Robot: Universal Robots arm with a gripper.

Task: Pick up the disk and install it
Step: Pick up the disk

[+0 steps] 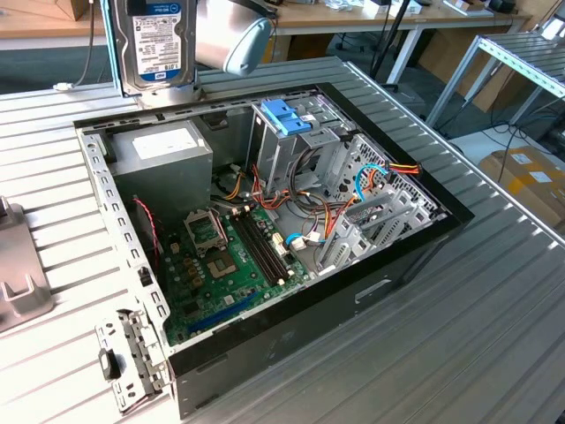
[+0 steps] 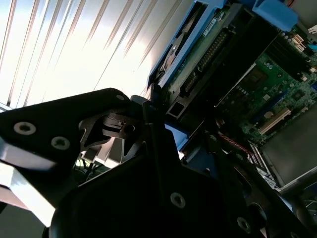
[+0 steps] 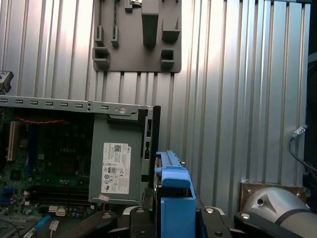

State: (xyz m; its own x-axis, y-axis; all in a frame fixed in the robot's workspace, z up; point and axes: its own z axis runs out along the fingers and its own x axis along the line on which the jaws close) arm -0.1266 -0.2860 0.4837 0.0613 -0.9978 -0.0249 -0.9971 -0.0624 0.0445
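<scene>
Gripper [image 3: 173,217] jaws are clamped on the disk [image 1: 159,42], pressing its blue rails [image 3: 174,191], in the first wrist view. In the exterior view the disk hangs upright over the case [image 1: 353,305], at its 11 o'clock corner. I judge it stiff, rather heavy and sensitive to shock, so the side rails seem the safest hold.

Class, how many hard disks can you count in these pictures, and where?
1: the disk is held in the gripper above the open case's edge, near the grey metal box. The upright cage may hide more.
</scene>
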